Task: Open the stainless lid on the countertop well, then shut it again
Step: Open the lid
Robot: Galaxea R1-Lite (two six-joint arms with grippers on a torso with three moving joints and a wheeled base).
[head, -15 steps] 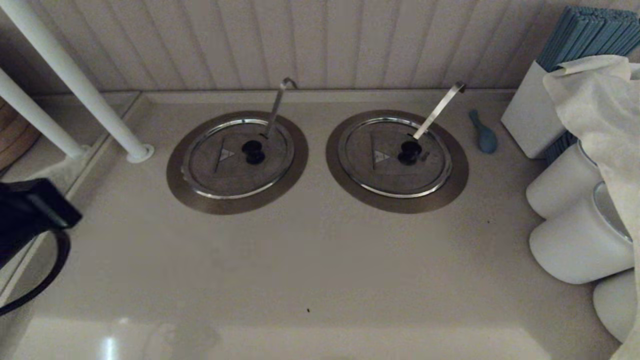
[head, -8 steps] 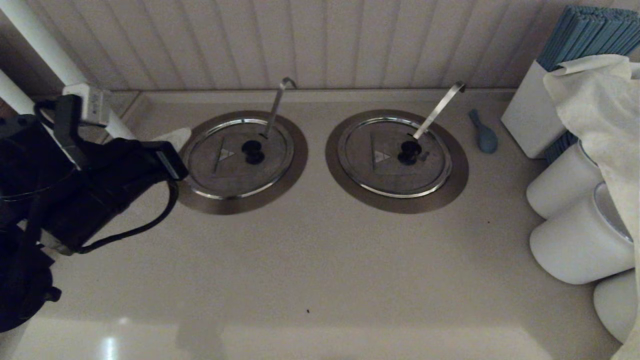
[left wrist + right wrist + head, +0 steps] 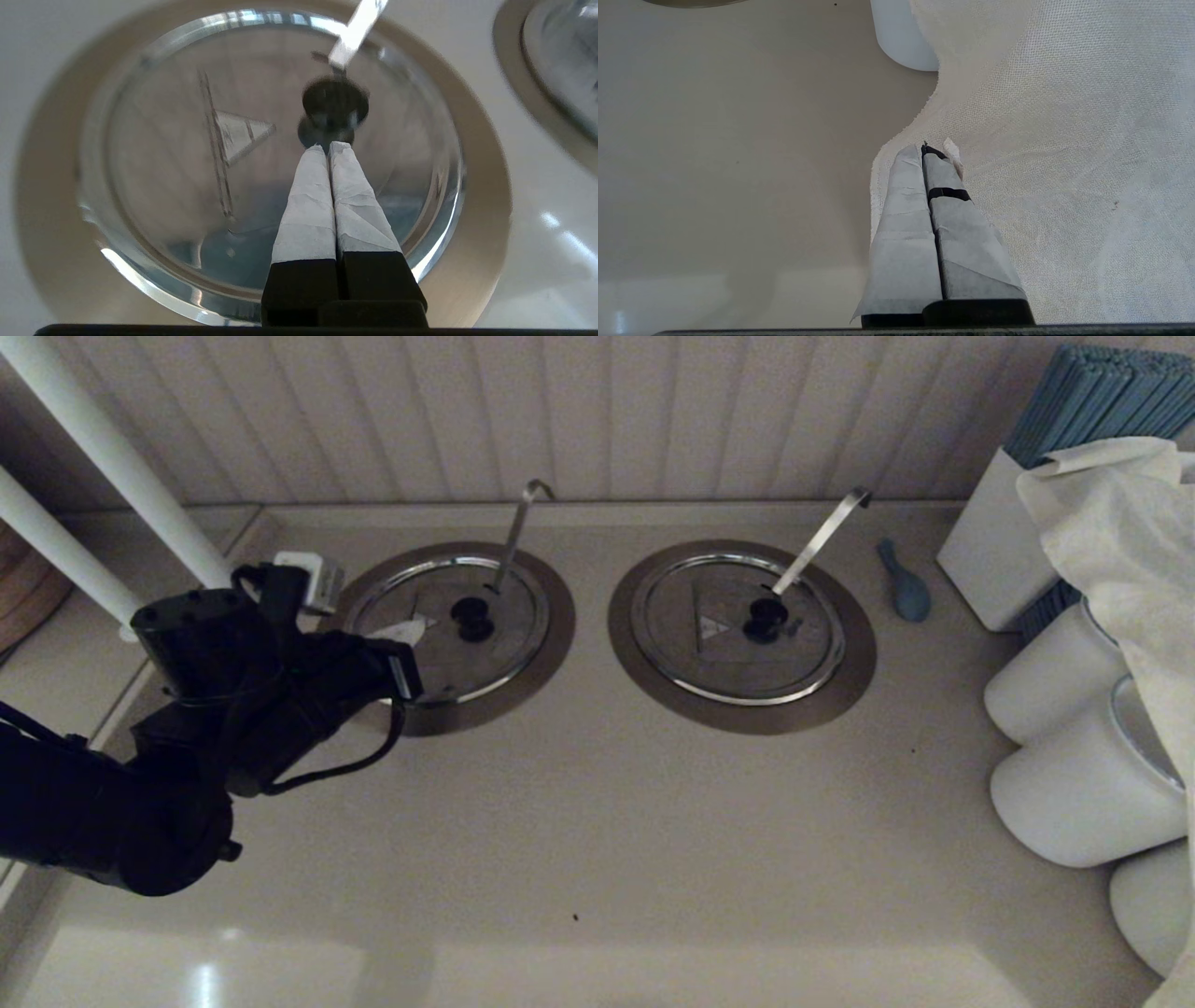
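Over the stainless lid, seated flat, its ladle handle leaning wallward, the left gripper hovers pressed together.

Counts on the countertop:
- Wells, two: the countertop well toward left edge, twin well toward right.
- Lids, two: the stainless lid, twin lid.
- Ladle handles, two: thin hooked one, wide strip.
- White canisters, three, right edge.
- Blue spoon, one.
- White posts, two, back left corner.
- Cloth, one.
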